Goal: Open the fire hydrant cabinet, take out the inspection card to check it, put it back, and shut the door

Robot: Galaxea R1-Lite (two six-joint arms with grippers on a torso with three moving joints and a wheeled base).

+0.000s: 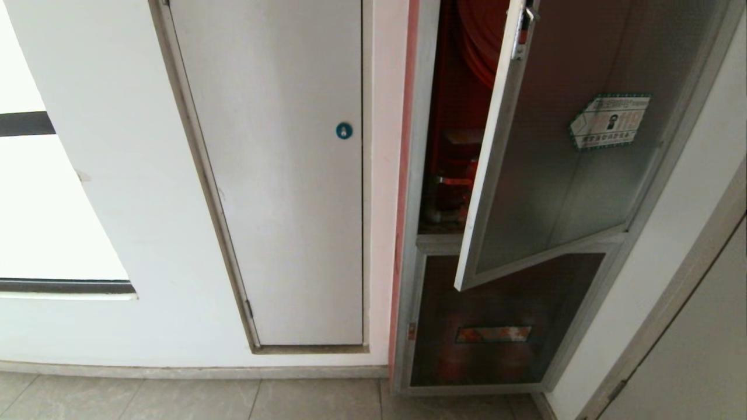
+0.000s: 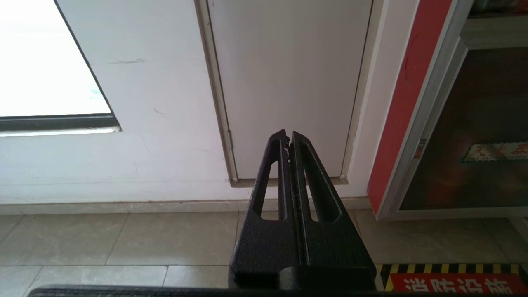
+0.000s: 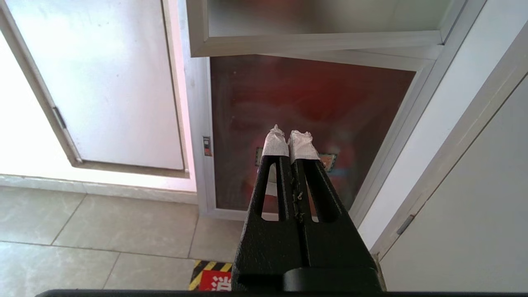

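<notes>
The fire hydrant cabinet point(image 1: 435, 175) stands in the wall to the right of a plain white door point(image 1: 280, 175) that has a small round blue lock point(image 1: 344, 130). The cabinet has a frame of pale aluminium and a red strip along its left edge. Its inside is red; through the gap I see part of a red hose reel point(image 1: 481, 35) at the top and a red valve point(image 1: 452, 181) lower down, in shadow.

The door point(image 1: 560, 175) of the cabinet is partly open and swings out toward the room, hinged on its right side. It is a big panel of dark frosted glass in an aluminium frame. On the glass there is a white six-sided sticker point(image 1: 608, 121) with a green border, and at the free edge near the top sits a small red latch point(image 1: 523, 32). Under the door is a smaller dark glass panel point(image 1: 496, 321), closed, with an orange label on it.

I cannot see the inspection card in any view.

The left gripper point(image 2: 287, 138) hangs low in front of the white door, with its black fingers pressed together and nothing between them. The right gripper point(image 3: 288, 138) points at the lower glass panel; its fingertips point(image 3: 275, 142) are wrapped in white tape and are also clenched on nothing. The floor point(image 2: 123, 239) is of grey tiles.
</notes>
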